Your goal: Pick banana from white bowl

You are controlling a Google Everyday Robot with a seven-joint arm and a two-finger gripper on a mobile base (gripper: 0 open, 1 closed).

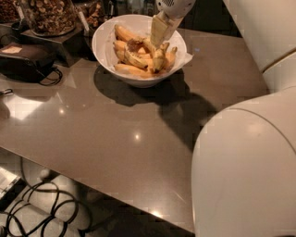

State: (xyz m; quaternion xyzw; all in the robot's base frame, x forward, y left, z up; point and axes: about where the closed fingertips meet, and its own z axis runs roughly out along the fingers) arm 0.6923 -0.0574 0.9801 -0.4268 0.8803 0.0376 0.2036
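The white bowl point(107, 51) stands at the back of the brown table, with a white paper liner point(188, 57) poking out at its right rim. It holds several yellow bananas point(134, 70) with brown spots. My gripper point(157, 38) reaches down from the top of the view into the bowl. Its pale fingers point(159, 28) point into the banana pile at the centre right, touching or almost touching the top bananas.
Glass jars of brown snacks point(48, 14) stand on a dark stand at the back left. A black device with a cable point(23, 60) lies on the left. The robot's white body point(245, 166) fills the right. Cables point(37, 208) lie on the floor below the table's front edge.
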